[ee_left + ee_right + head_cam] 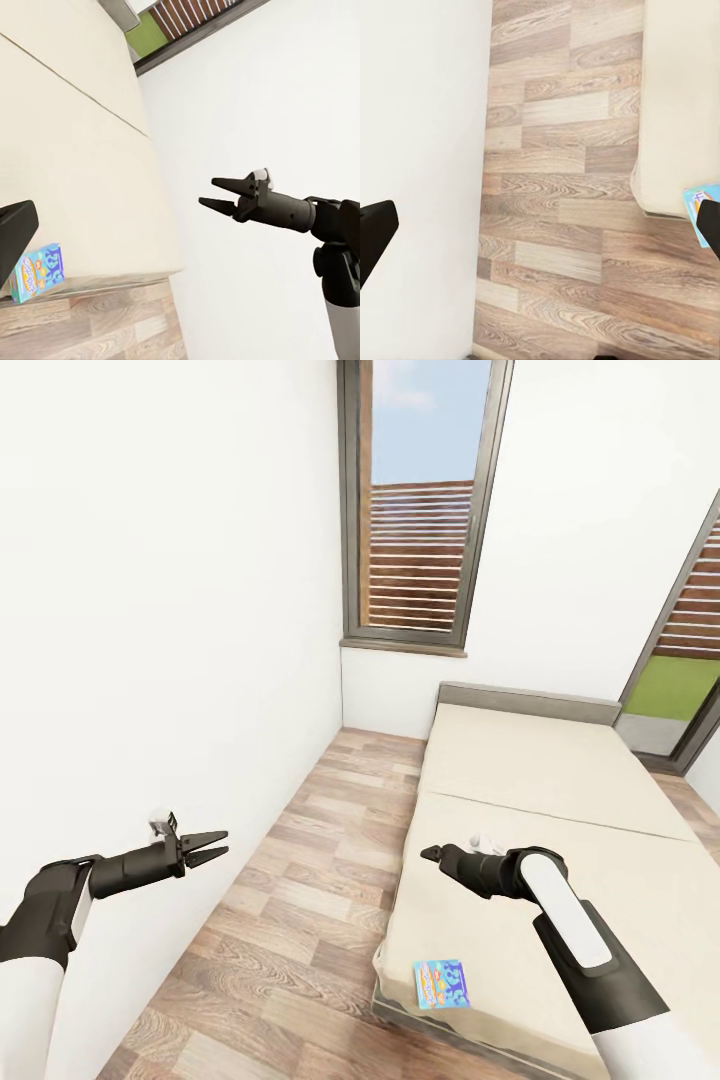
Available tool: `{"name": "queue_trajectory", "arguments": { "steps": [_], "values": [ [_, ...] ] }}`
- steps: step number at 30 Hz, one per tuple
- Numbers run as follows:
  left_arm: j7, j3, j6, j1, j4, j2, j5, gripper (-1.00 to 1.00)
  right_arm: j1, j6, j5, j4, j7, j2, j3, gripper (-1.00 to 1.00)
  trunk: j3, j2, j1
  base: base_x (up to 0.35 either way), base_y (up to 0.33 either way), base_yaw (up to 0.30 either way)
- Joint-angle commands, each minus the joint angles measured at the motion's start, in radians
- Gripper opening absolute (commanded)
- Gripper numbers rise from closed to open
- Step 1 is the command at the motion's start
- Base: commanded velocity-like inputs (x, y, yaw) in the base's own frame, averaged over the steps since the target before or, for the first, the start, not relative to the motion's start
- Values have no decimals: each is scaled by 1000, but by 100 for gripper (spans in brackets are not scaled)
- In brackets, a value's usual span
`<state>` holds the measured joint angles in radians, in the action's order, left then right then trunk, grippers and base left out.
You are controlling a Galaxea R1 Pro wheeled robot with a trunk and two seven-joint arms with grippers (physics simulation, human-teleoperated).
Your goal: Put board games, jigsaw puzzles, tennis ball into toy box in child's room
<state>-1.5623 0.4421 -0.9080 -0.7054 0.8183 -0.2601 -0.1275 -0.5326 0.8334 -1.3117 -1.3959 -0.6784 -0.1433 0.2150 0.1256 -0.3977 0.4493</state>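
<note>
Nearest, a small blue board game lies flat at the near corner of the bed, just inside the mattress edge. Above it the right gripper hovers empty, jaws wide open; the left gripper, also wide open and empty, hangs over the wooden floor. The fetch from the bed seems to be starting: next, the right arm must drop back onto that box.

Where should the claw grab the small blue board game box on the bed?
The small blue flat printed board game box lies flat near the foot corner of the beige-mattress bed, close to the floor-side edge. Probably best: come from above and pinch across its two long edges, since its thin sides are hard to reach sideways.
</note>
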Motion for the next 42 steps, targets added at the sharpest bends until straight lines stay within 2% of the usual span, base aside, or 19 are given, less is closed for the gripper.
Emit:
{"name": "queue_trajectory", "arguments": {
  "steps": [1,18,22,27,28,31,32,39,42],
  "values": [
    [-8,3,-10,-1,1,0,-11,100,-1,0,-10,-1,-10,-1,2,100,2,-2,1,0,0,0],
    [-8,1,-9,-1,1,2,-9,100,8,3,-19,-2,2,-5,-1,100,2,-2,1,0,0,0],
    [-8,1,-9,-1,1,1,-9,100,16,6,-20,-7,80,-12,-7,100,2,-2,1,0,0,0],
    [-8,3,-9,-1,1,1,-9,100,52,10,-19,-9,219,-16,-18,100,2,-2,1,0,0,0],
    [-8,4,-9,-1,1,1,-9,100,74,11,-19,-10,277,-18,-28,100,2,-2,1,0,0,0],
    [-8,4,-9,-2,1,0,-9,100,110,12,-19,-11,354,-21,-58,100,2,-2,1,0,0,0],
    [-8,5,-9,-1,1,0,-9,100,135,12,-19,-12,396,-24,-86,100,2,-2,1,0,0,0],
    [-8,6,-10,-1,1,-2,-9,100,241,14,-21,-20,529,-35,-193,100,2,-2,1,0,0,0],
    [-8,7,-11,-2,1,-3,-8,100,277,14,-20,-24,575,-36,-216,100,2,-2,1,0,0,0]
  ]
}}
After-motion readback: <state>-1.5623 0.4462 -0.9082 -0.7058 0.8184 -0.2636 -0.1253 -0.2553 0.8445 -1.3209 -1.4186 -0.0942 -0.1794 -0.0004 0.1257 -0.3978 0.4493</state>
